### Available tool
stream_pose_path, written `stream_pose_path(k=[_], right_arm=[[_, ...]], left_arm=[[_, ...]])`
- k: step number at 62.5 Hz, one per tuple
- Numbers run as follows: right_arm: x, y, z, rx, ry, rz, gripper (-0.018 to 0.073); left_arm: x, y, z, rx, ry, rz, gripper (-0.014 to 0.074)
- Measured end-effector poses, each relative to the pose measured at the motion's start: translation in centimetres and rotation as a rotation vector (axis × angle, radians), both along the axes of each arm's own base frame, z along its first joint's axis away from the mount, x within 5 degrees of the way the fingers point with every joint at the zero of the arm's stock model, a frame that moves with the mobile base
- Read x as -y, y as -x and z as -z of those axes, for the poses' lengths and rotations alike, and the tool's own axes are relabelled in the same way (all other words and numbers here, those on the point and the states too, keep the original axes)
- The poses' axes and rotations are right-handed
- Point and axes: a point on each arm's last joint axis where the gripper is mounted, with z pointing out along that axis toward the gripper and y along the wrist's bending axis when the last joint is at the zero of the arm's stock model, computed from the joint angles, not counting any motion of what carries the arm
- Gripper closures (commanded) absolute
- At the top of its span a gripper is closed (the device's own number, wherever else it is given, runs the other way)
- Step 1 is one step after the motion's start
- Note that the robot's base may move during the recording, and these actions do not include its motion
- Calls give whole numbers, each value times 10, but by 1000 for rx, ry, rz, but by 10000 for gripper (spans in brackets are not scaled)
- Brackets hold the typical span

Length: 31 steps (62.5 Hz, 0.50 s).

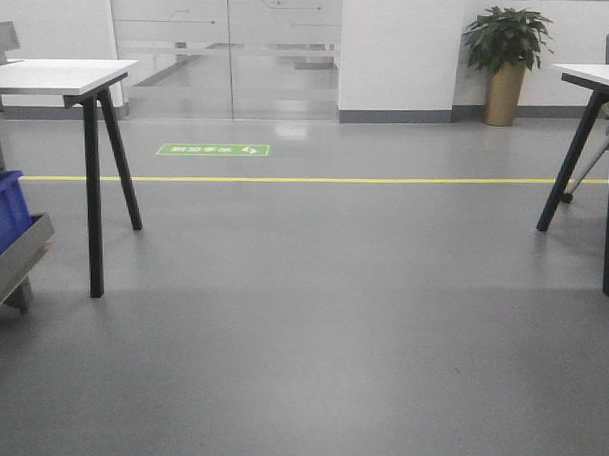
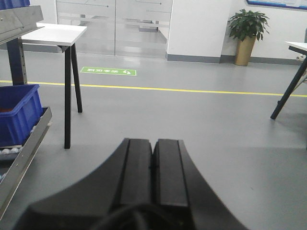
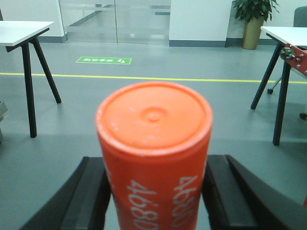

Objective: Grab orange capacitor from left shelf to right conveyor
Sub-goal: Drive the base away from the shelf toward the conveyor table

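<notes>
Orange capacitor (image 3: 153, 120) is clamped in the right gripper (image 3: 156, 177), with one black finger (image 3: 88, 191) pressed against each side of the can. In the right wrist view its round end cap rises above the fingertips, and the white "4680" print runs down its side between them. It is held in the air over the grey floor (image 3: 144, 96) and rests on no surface. In that view it appears between the right edge of the white bench (image 3: 24, 29) on the left and the left edge of the second white bench (image 3: 288, 33) on the right, both well beyond it.

The left gripper (image 2: 153, 158) is closed on nothing, its fingers meeting along a thin seam. The left shelf (image 2: 24, 153), with a blue bin (image 2: 17, 112) on it, stands at the left edge of that view, well apart from the left gripper.
</notes>
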Motion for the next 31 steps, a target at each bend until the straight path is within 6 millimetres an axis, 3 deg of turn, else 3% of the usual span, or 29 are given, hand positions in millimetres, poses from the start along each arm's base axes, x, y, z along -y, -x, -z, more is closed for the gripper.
stream_pose_path(k=[31], right_arm=[[0,0,0,0,0,0,377]], left_arm=[[0,0,0,0,0,0,701]])
